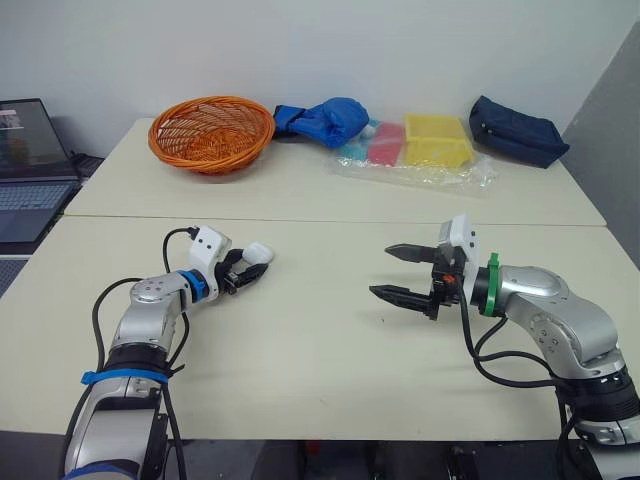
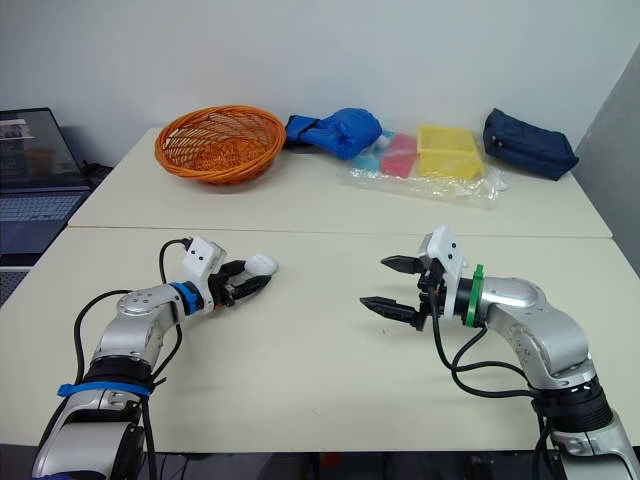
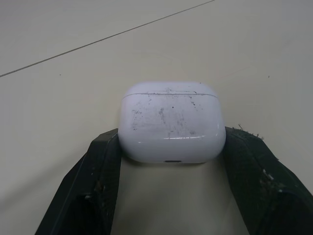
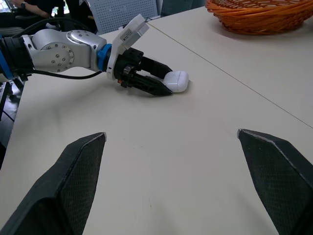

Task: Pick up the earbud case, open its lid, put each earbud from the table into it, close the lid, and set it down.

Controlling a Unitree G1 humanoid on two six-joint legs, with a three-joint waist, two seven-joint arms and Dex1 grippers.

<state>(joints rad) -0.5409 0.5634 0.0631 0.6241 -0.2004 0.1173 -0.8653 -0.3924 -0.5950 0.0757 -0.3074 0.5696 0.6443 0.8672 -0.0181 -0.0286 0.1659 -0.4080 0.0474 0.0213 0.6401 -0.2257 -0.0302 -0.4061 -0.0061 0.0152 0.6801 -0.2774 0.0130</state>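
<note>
Step in hand: pick-up of earbud case [image 3: 171, 122], lid shut; case low on table [image 1: 320, 380], left of centre, seemingly not yet lifted; left tool [image 1: 254, 266] pinching its two sides; right tool [image 1: 380, 270] spread, empty, well apart from case; next likely: lift case, bring toward right tool for lid.

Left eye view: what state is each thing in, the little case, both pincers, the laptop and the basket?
White rounded earbud case: lid shut, gripped.
Left pincer: shut on the case.
Right pincer: open, empty.
Black laptop: open, screen lit.
Orange wicker basket: upright, empty.
</note>
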